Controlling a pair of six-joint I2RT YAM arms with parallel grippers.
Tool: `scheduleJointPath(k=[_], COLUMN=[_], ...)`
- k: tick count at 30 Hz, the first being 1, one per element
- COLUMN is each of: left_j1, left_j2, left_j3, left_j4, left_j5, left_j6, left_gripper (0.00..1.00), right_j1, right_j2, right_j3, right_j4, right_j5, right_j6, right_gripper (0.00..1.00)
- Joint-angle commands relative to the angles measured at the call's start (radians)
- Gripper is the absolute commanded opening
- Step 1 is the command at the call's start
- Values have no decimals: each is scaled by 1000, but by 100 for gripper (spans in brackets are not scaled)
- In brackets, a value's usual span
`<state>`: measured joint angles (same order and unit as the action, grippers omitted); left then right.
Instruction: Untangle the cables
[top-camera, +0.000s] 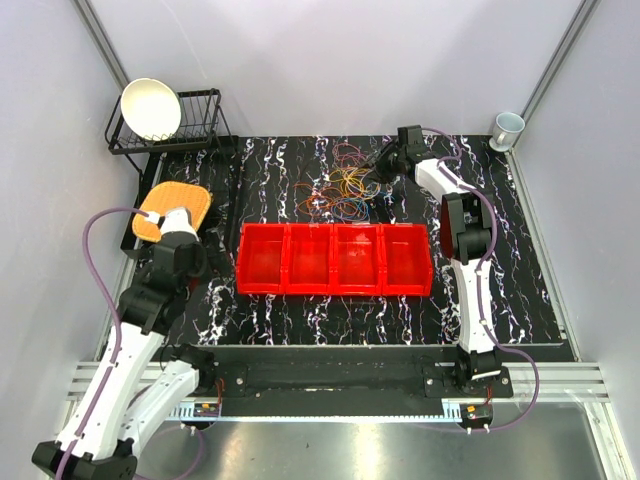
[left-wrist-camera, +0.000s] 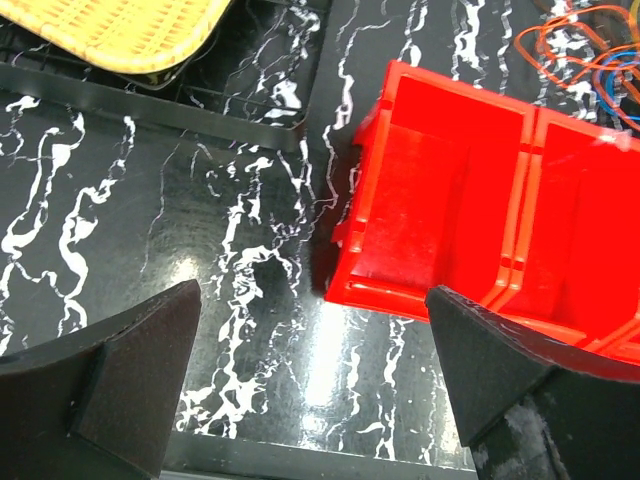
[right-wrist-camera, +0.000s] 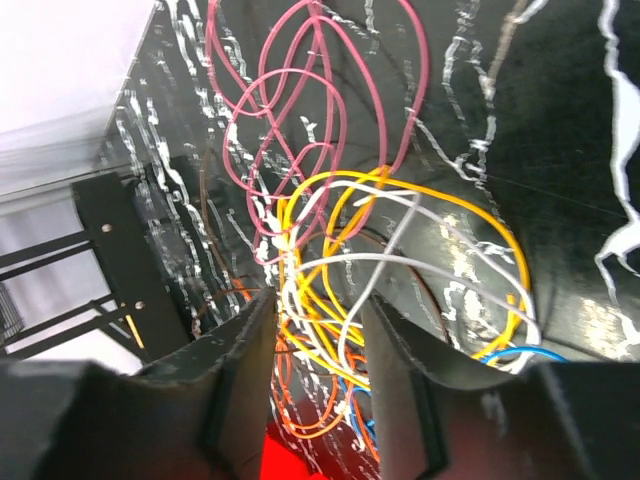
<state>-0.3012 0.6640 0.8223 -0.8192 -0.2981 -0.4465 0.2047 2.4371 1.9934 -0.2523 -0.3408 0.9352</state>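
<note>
While one tangled pile of cables (top-camera: 345, 190) lies behind the four-compartment red bin (top-camera: 330, 288), the right gripper (right-wrist-camera: 315, 330) sits in it, jaws narrow with yellow and white strands between; the left gripper (left-wrist-camera: 312, 295) hovers, jaws wide, by the bin's left end.

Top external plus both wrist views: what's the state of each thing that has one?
cables: tangled in one pile
right tool: in the pile, wires between the jaws, grip unclear
left tool: open, holding nothing
red bins: all four compartments empty
bowl: on edge in the rack
cup: upright
</note>
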Motion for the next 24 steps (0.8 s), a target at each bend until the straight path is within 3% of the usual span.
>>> scheduleJointPath(k=[1, 2, 3, 6, 9, 13, 24], left_j1=[-6, -6, -6, -6, -6, -6, -6], left_j2=[45, 49, 55, 55, 49, 57, 59], left_j3=[3, 5, 6, 6, 5, 6, 8], left_j4=[26, 26, 26, 23, 25, 25, 26], left_j5=[-32, -30, -30, -32, -33, -33, -19], left_j6=[-6, -6, -6, -8, -6, -6, -3], left_gripper=[99, 99, 99, 99, 99, 99, 99], right_j1=[5, 5, 5, 7, 9, 12, 103], right_j2=[-3, -1, -3, -27, -93, -180, -367], right_j3=[30, 24, 21, -5, -37, -36, 366], right_j4=[-10, -8, -8, -2, -1, -11, -53], right_j5=[29, 26, 23, 25, 39, 20, -168], right_j6=[-16, -16, -16, -19, -35, -53, -215], right_gripper=[41, 34, 19, 5, 0, 0, 0])
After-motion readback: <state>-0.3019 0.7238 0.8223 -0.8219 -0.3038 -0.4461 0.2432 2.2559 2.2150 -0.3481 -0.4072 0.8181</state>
